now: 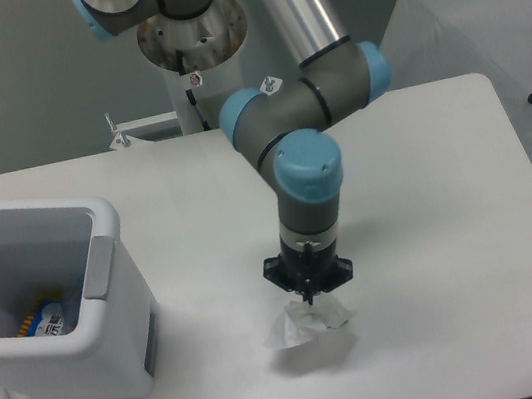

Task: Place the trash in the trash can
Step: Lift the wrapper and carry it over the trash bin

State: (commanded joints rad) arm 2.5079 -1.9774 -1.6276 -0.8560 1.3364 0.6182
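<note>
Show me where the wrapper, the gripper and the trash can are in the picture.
wrapper (304,323), fixed camera, on its crumpled middle.
gripper (311,296), fixed camera, between the fingertips pinching the wrapper's top.
trash can (106,225), fixed camera, on its rounded right rim.

A single fixed camera looks down at a slant from the table's (426,184) front edge toward the arm's base (191,29) at top centre, close enough that the bin (112,315) is cut at left.
</note>
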